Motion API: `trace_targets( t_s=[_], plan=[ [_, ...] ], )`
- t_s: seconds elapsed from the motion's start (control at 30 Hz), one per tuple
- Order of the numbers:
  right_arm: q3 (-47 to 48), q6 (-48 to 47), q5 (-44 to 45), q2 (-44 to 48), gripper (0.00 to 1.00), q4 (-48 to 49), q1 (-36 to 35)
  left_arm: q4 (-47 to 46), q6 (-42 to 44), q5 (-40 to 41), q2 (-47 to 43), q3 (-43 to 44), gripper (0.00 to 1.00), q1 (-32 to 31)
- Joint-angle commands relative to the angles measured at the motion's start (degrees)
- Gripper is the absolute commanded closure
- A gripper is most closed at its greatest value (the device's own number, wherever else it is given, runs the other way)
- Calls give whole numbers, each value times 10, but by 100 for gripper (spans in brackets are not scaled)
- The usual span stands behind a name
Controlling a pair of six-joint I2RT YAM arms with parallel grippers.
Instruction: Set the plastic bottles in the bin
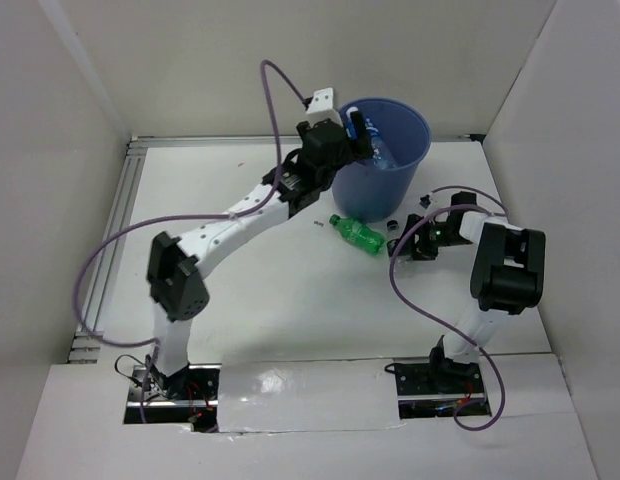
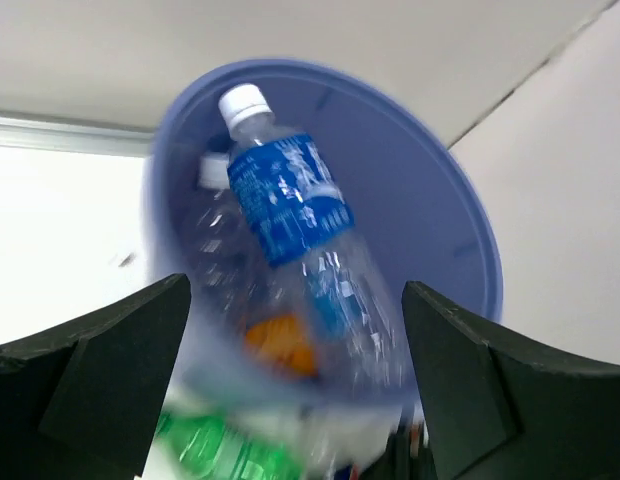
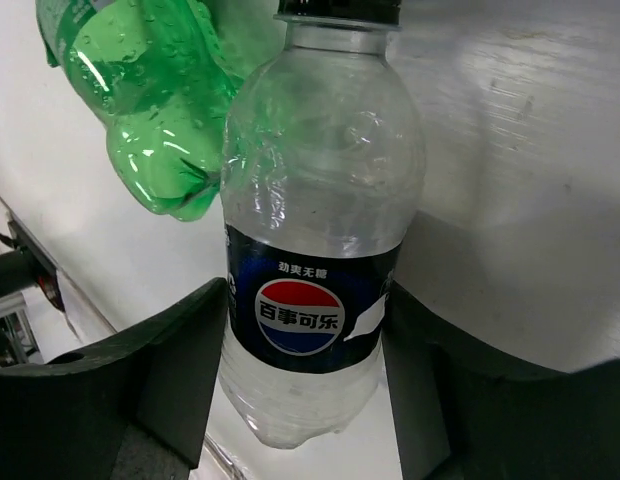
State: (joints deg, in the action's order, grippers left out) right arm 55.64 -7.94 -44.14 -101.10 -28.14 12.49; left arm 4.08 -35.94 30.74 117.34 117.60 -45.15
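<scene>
The blue bin [image 1: 392,186] stands at the far end of the worktop [image 1: 260,300]. It holds a clear blue-labelled bottle [image 2: 290,200], another clear one and something orange (too blurred to name). The left claw [image 2: 295,290] hangs wide open above it, gripping nothing. Near the bin lies a green bottle [image 1: 355,233]. Just beside that, the right claw [image 3: 305,295] is closed on a black-capped Pepsi bottle [image 3: 315,200], labelled 百事可乐.

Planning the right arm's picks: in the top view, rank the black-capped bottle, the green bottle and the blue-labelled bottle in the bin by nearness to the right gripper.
1. black-capped bottle: between the fingers of the right gripper.
2. green bottle: lying just to its left.
3. blue-labelled bottle: inside the bin, farther back.
</scene>
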Motion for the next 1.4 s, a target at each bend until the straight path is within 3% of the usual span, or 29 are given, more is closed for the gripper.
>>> trace_targets(
  t_s=[0.0, 0.1, 0.27, 0.37, 0.43, 0.5, 0.57, 0.63, 0.67, 0.8, 0.97, 1.13, 1.37],
  plan=[
    [14, -18, 20, 0, 62, -4, 16, -40, 23, -5, -155, -112, 0, -23],
    [31, -94, -17, 40, 78, -85, 59, -35, -39, 11, -268, -284, 0, -35],
    [120, -294, -113, 165, 82, -246, 160, 18, -242, -16, -339, -472, 0, -25],
    [211, -472, -175, 239, 84, -355, 192, 28, -329, -87, -317, -497, 0, -12],
    [246, -506, -217, 282, 84, -359, 192, 23, -364, -120, -271, -491, 0, 0],
    [273, -460, -248, 305, 84, -251, 192, -1, -373, -146, -238, -471, 0, 5],
    [288, -318, -276, 305, 84, -149, 180, -17, -387, -185, -187, -457, 0, 11],
    [293, -224, -265, 283, 77, 15, 145, -33, -394, -211, -154, -431, 0, 16],
    [308, -172, -223, 271, 74, 47, 124, -40, -402, -219, -124, -422, 0, 16],
    [406, -182, -178, 164, 60, 41, 28, -73, -427, -244, -77, -394, 0, 16],
    [470, -156, -127, 52, 46, 55, -33, -83, -454, -244, -49, -375, 0, 10],
    [523, -143, -105, -13, 2, 36, -62, -44, -505, -225, -24, -350, 0, -1],
    [416, -81, -131, 59, 0, 72, -22, -19, -546, -203, 19, -324, 0, -13]
  ],
)
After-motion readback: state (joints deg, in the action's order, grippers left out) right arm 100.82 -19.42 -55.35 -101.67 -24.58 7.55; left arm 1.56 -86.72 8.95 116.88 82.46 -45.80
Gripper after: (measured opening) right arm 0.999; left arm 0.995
